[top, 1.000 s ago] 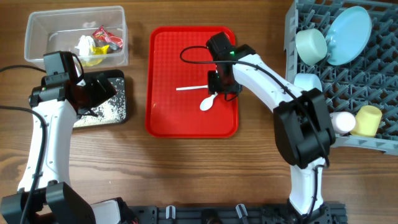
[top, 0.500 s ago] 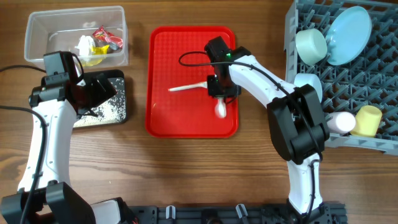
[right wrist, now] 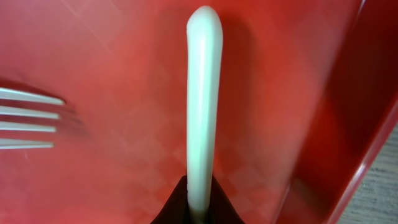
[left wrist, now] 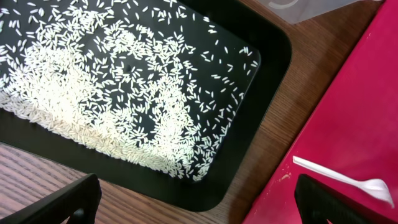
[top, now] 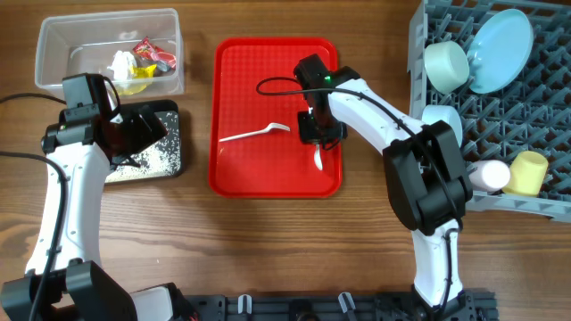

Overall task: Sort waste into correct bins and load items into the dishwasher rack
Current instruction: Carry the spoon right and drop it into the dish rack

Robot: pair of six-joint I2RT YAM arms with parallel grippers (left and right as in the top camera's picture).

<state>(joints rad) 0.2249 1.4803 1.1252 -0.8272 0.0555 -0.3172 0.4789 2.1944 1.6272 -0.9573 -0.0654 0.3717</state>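
Wooden table, seen from above, its grain running left to right; it fills the overhead view to every edge. At far left you have the clear tub, which holds the red and yellow wrappers and a white tissue. Just below it lies the black tray, strewn with rice grains. Your left gripper hangs over that tray, jaws spread wide and holding nothing. At centre, the red serving tray carries the fork, which lies almost crosswise – handle to the left, tines to the right, close by the right gripper. That gripper is clamped tight on the spoon. The spoon's long axis runs straight out from the fingertips toward the tray's near edge, roughly square to the fork; its free end is rounded, and that end is the bowl. At right, the dishwasher rack holds the plate on edge, a pale bowl, the white cup and the yellow cup.
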